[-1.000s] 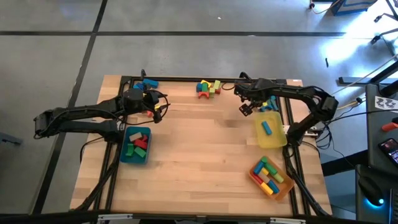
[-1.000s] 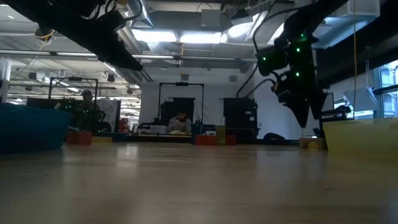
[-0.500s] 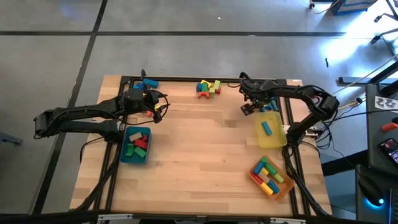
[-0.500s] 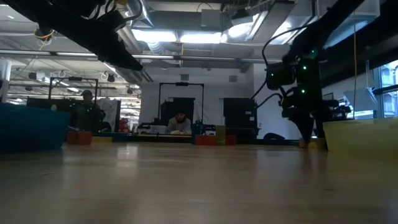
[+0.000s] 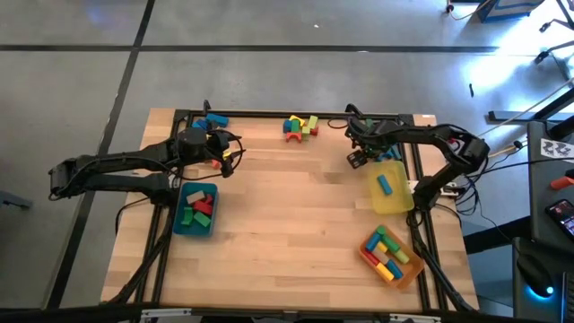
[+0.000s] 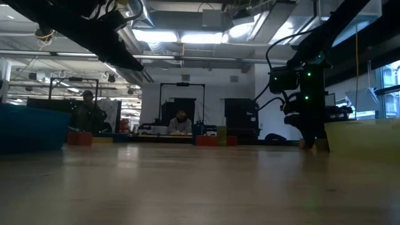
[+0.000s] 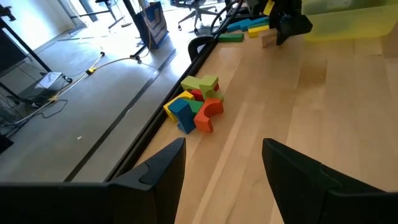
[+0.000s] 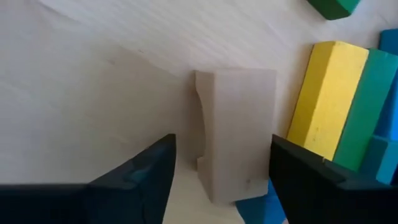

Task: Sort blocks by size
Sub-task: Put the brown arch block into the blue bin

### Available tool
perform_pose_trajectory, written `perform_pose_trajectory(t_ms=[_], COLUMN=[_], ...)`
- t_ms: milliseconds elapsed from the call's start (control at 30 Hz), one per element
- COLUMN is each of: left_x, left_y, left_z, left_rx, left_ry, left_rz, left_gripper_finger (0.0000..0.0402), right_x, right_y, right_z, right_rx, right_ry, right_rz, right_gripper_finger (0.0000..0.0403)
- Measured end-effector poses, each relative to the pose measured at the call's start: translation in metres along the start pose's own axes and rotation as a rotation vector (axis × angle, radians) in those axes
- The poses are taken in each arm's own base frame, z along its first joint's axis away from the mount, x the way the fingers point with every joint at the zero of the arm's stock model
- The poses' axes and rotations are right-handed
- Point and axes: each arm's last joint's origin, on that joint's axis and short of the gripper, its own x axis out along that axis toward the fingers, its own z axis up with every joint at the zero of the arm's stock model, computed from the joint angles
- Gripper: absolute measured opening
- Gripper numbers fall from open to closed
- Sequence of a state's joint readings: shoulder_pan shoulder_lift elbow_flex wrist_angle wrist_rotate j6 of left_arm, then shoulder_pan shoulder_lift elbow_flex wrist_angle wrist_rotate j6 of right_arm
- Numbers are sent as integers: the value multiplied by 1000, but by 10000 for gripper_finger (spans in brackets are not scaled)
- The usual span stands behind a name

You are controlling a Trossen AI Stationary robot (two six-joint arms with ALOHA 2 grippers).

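Pale wood covers the desk (image 5: 296, 224) in the high view, where the left end effector (image 5: 231, 154) hovers near the far left, just beyond a teal tray (image 5: 196, 208) holding red and green blocks, while the right end effector (image 5: 356, 158) sits low at the far right, beside a yellow tray (image 5: 391, 190) with one blue block in it. A cluster of blocks (image 5: 300, 126) lies at the far edge between the two arms, a few blue ones (image 5: 212, 119) lie at the far left corner, and an orange tray (image 5: 389, 252) near the right front holds mixed blocks. From the low view, the right end effector (image 6: 310, 140) reaches down to the desk surface just beside the yellow tray wall (image 6: 362, 134); people sit in the room behind. Through the left wrist view, the left fingers (image 7: 155, 171) stand apart with nothing between them, and the cluster of green, yellow, blue and red blocks (image 7: 196, 106) lies ahead near the desk edge. Seen by the right wrist view, the right fingers (image 8: 140, 168) stand either side of an unpainted wooden block (image 8: 233, 130), open and not yet clamped, with a yellow bar (image 8: 326, 93) and a green bar (image 8: 364, 109) just beside it.
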State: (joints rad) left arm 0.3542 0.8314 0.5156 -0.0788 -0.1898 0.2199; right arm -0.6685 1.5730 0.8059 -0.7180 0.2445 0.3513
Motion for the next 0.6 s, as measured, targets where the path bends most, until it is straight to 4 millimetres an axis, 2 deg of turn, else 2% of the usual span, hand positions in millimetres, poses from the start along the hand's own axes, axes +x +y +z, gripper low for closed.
perform_pose_trajectory(t_ms=[300,467,600], left_x=[0,0,0], left_y=[0,0,0], left_z=[0,0,0], left_rx=[0,16,17], left_ry=[0,0,-1], left_rz=[0,0,0], left_gripper_finger=[196,196,196], right_x=[-1,-1,-6], right_y=[2,5,17], right_z=[1,0,-5], right_rx=[-27,-44,-84], right_ry=[5,15,8], right_rz=[62,100,128], right_gripper_finger=[139,139,163])
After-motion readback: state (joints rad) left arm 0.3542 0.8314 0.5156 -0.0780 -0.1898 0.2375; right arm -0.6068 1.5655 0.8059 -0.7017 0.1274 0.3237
